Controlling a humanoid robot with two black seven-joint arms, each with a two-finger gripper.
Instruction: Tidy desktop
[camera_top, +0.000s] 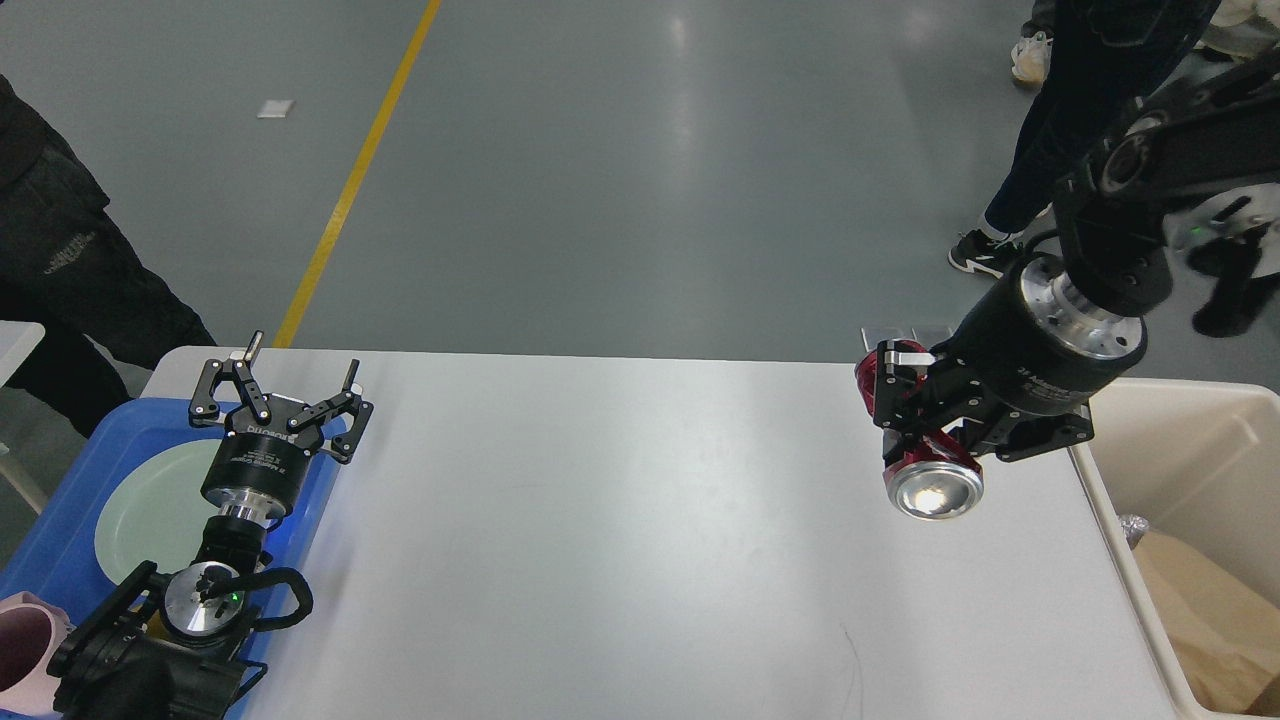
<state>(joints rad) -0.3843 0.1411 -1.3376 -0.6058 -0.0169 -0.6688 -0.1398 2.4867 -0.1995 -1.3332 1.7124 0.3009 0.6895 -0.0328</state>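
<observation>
A white desktop (620, 530) fills the middle of the view, running from the near edge to a far edge in front of a grey floor (620, 170) with a yellow line (355, 175).

The right gripper (905, 400) comes in from the upper right and hangs over the right part of the desktop. Its fingers are clenched around a red can (925, 465), which lies tilted in the grasp with its shiny silver end facing the viewer. The can is near the right edge of the desktop, lifted rather than lying flat, though the gap beneath it cannot be judged.

Just beyond that right edge stands a cream bin (1190, 440), with brown paper (1205, 610) inside it.

The left gripper (285, 385) rises from the lower left. Its two fingers are spread wide apart and hold nothing. It hovers over the far right edge of a blue tray (60, 520), which sits at the left side of the desktop. In the tray lies a pale green plate (150, 510). A pink cup (25, 650) shows at the near left corner.

People's dark-clothed legs and shoes (985, 252) appear at the far right, and another dark-clothed person (60, 260) stands at the far left.
</observation>
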